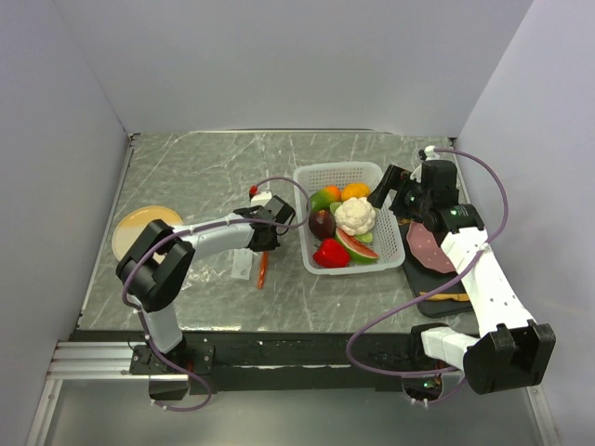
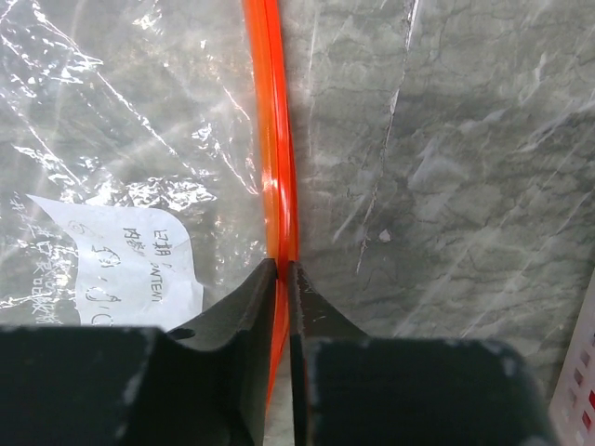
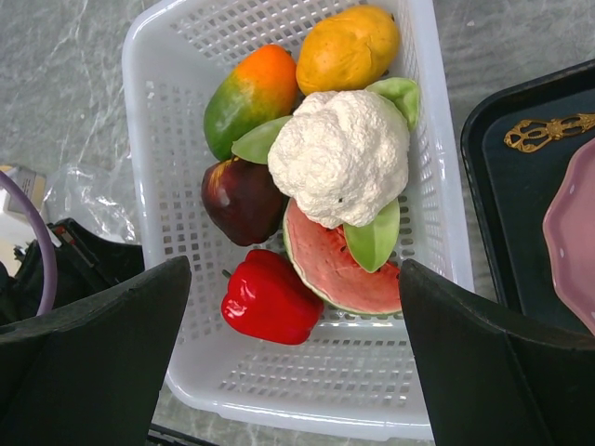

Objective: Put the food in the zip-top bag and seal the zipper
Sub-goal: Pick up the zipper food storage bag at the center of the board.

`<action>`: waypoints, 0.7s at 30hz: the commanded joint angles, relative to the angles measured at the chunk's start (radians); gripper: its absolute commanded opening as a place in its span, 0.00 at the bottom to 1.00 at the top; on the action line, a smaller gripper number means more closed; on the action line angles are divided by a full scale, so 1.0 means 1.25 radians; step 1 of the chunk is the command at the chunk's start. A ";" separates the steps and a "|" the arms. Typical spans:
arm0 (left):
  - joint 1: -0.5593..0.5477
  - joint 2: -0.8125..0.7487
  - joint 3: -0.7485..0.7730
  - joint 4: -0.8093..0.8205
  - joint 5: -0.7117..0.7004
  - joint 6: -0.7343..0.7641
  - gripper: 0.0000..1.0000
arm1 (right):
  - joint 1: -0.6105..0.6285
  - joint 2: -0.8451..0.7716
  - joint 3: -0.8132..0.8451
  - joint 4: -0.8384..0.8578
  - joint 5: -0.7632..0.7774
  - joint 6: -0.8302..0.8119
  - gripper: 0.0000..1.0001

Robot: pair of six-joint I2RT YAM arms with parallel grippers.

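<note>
Food (image 1: 332, 253), six pieces in all, lies in the white perforated basket (image 3: 158, 139); none of it is in the zip-top bag (image 2: 139, 121). Contents noted from my right wrist view:
- The cauliflower (image 3: 339, 158) is on top at the centre, with green leaves spread under it.
- The watermelon slice (image 3: 339, 274) is below it and partly covered.
- The red pepper (image 3: 270, 299) rests against the slice's left end.
- The dark purple ball (image 3: 244, 198) touches the cauliflower's left side.
- The green-orange mango (image 3: 249, 98) and the orange (image 3: 349, 48) sit side by side at the far end.

My left end effector (image 2: 283, 269) is nearly closed. Its two fingers press on either side of the zipper (image 2: 277, 139), pinching the orange-red strip between them. The strip runs away from the fingers across the grey marbled counter (image 2: 446, 139). The bag lies flat and crinkled on one side of the strip, with a white printed label (image 2: 139, 269) showing on it, and bare counter lies on the other side. In the overhead view, bag and zipper sit near the basket's left wall, apart from it.

My right end effector (image 3: 296, 263) stands wide open above the basket — it holds nothing. To the basket's right is a black tray (image 3: 502, 186) carrying a pink slab (image 3: 572, 242).
</note>
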 commanded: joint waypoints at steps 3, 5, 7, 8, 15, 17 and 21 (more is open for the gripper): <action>-0.004 -0.022 0.004 -0.001 -0.030 -0.019 0.06 | 0.001 -0.010 0.024 0.013 -0.005 0.005 1.00; -0.004 -0.032 0.001 -0.006 -0.034 -0.020 0.01 | 0.001 -0.010 0.020 0.014 -0.006 0.006 1.00; -0.004 -0.041 -0.002 -0.006 -0.039 -0.020 0.01 | 0.000 -0.014 0.017 0.015 -0.006 0.009 1.00; -0.004 -0.048 -0.002 -0.007 -0.041 -0.021 0.01 | 0.001 -0.014 0.017 0.017 -0.006 0.008 1.00; -0.004 -0.109 -0.011 -0.009 -0.019 -0.008 0.01 | 0.001 -0.010 0.009 0.025 -0.016 0.015 1.00; -0.004 -0.135 -0.013 -0.010 -0.005 0.002 0.01 | 0.001 -0.009 0.004 0.028 -0.022 0.019 1.00; -0.004 -0.155 -0.038 0.004 0.018 0.018 0.03 | 0.001 -0.006 -0.003 0.035 -0.030 0.025 1.00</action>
